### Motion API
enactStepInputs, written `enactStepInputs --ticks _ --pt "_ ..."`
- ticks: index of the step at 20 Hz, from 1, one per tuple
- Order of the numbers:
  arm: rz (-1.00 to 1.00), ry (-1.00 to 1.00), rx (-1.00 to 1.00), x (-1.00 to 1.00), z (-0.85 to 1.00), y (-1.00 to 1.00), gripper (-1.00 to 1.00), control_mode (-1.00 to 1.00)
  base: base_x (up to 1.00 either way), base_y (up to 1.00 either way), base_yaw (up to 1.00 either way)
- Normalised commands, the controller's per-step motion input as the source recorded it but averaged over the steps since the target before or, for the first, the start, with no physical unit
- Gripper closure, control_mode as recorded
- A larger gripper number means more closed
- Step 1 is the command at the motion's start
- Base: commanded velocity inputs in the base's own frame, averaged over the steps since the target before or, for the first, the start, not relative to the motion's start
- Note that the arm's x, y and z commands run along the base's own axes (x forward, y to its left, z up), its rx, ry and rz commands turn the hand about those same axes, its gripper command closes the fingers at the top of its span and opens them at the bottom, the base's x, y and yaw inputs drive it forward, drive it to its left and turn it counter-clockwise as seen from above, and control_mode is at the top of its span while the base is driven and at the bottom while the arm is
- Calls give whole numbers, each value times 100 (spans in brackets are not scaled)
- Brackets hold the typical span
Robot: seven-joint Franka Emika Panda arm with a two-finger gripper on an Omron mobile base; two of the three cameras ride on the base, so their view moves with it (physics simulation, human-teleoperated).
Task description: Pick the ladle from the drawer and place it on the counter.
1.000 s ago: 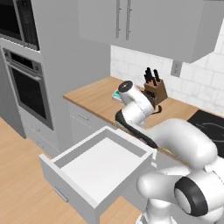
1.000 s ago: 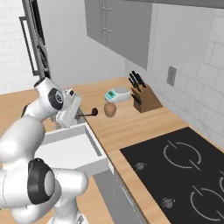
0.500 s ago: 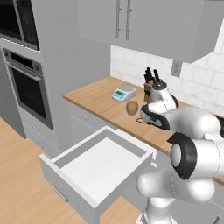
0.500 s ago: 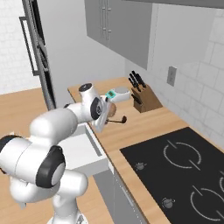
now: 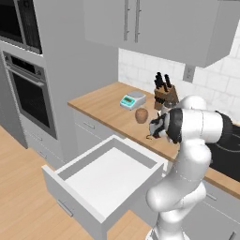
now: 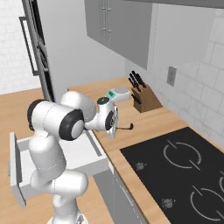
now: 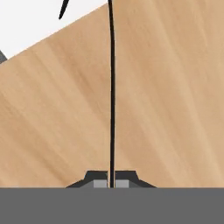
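Hand view: gripper [image 7: 111, 183] clamped on ladle [image 7: 112, 100] handle, thin black shaft running up over wood-grain counter [image 7: 166, 96]. Right base view: ladle [image 6: 125, 127] held above counter, drawer [image 6: 89, 151] open w/ white inside.

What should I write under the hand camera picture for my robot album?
The robot's hand pinches the thin black ladle by its handle above the wooden counter.

even, bright rendered light with no clear source; shadows are faint and soft, slightly darker inside the wide white-lined drawer [image 5: 105, 180]. no glare on the light-brown wood-grain tabletop [image 7: 166, 96]. all three views look soft and low in detail, edges slightly jagged, with no bending at the borders.
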Motion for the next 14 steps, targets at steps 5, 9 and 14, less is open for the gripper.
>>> enactStepInputs --ticks 5,9,14 --pt "9 4 4 84 -78 -65 100 -100 0 0 0" --pt "7 0 1 62 -80 -42 100 -100 0 0 0" --pt "2 -4 0 35 -75 -27 -100 -100 0 0 0"
